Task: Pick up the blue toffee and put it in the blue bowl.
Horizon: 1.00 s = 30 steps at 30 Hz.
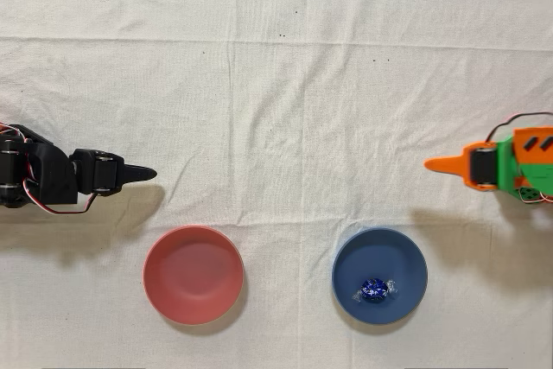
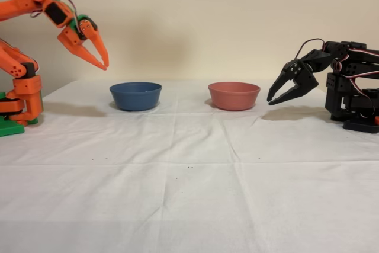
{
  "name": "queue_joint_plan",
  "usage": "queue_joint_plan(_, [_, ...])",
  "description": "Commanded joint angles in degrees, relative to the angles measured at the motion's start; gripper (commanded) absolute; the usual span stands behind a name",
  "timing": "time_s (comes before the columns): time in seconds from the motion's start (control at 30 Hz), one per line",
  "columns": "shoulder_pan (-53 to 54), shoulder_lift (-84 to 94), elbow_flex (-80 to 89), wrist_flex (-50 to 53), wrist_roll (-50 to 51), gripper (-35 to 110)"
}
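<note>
In the overhead view, going left to right with the blue bowl (image 1: 379,276) as landmark: the idle black arm (image 1: 52,181) sits far to its left and a little above, the pink-red bowl (image 1: 193,274) lies level with it to the left, well apart on the cloth-covered tabletop (image 1: 276,84). The blue toffee (image 1: 374,290) rests inside the blue bowl, just below its middle. Up and to the right of the bowl hangs the orange end effector (image 1: 439,163), clear of the rim. In the fixed view the end effector (image 2: 103,63) hovers above and left of the blue bowl (image 2: 135,95), its fingers closed to a point, empty.
</note>
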Motion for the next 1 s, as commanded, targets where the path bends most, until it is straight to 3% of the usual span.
queue_joint_plan(0.0, [0.35,11.87,7.65,-3.6,-1.23,0])
queue_joint_plan(0.43, [1.05,37.97,36.21,-4.04,-6.15,0])
queue_joint_plan(0.97, [0.62,38.06,44.38,-4.39,-2.64,0])
